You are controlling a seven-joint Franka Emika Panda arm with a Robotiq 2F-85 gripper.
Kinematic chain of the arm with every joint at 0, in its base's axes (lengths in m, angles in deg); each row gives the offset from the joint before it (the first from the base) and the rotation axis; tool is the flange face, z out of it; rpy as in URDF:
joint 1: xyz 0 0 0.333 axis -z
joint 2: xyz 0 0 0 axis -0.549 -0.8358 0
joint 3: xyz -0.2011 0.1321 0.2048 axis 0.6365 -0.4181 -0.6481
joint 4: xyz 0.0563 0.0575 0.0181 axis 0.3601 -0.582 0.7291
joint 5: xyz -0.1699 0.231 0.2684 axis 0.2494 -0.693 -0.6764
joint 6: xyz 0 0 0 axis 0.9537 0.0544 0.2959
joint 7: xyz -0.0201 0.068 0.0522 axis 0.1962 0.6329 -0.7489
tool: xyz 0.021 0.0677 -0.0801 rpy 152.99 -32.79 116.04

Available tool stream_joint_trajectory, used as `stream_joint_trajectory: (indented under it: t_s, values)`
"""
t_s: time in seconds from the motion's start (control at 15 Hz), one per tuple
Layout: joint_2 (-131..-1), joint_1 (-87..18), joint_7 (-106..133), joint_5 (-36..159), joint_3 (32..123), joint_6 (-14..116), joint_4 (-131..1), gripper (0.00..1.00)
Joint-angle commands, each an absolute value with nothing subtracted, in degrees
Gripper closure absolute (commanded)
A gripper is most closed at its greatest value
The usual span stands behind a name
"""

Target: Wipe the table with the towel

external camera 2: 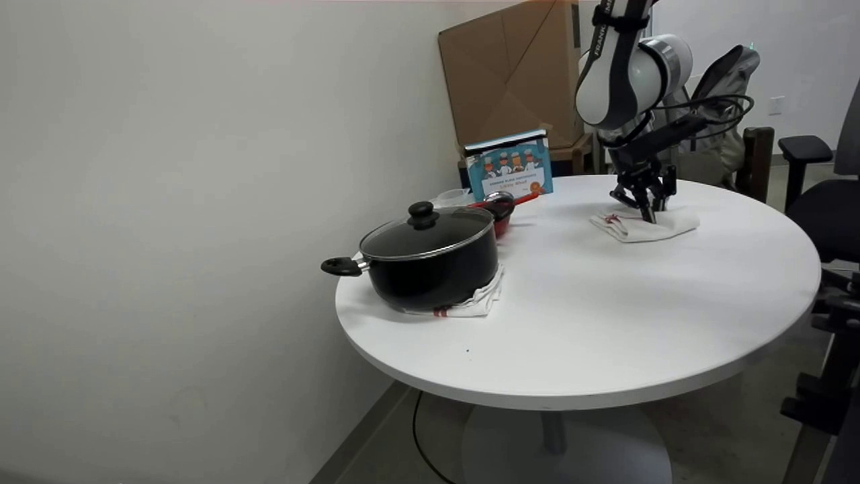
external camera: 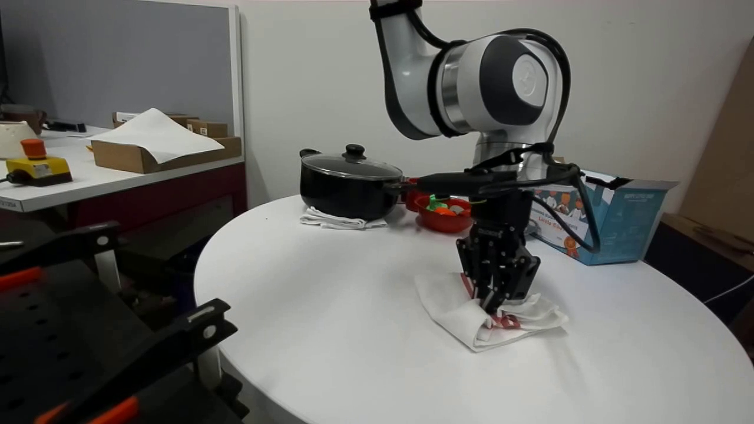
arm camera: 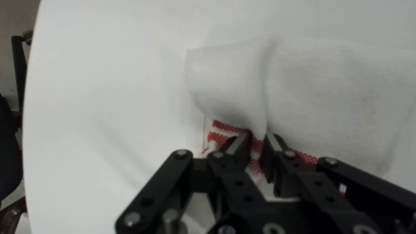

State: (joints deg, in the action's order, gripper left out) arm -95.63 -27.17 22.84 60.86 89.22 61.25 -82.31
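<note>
With the black two-fingered gripper (arm camera: pixel 256 146), grasping a bunched fold of the small white cloth towel (external camera: pixel 462 321) with red stripes; pointing down into the creases; with the towel rumpled on the large round smooth white table (external camera: pixel 306 294), well apart from the black round lidded pot (external camera: pixel 350 193) in both exterior views; showing also, partly under the pot, a folded white cloth (external camera: pixel 341 222); near the pot, a round red bowl (external camera: pixel 442 223) with green and orange pieces (external camera: pixel 446 211) inside; and, farther from the pot than the bowl, a blue cardboard box (external camera: pixel 624 227) printed with cartoon figures.
</note>
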Motion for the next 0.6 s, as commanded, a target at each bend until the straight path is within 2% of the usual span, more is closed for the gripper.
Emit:
stream_joint_trajectory:
  t_s: [0.0, 0.53]
  values:
    - [-90.13, -30.29, 19.47, 65.44, 89.34, 70.23, -95.95, 0.92]
    - [-83.90, -36.35, 17.21, 73.46, 91.73, 80.37, -112.20, 0.93]
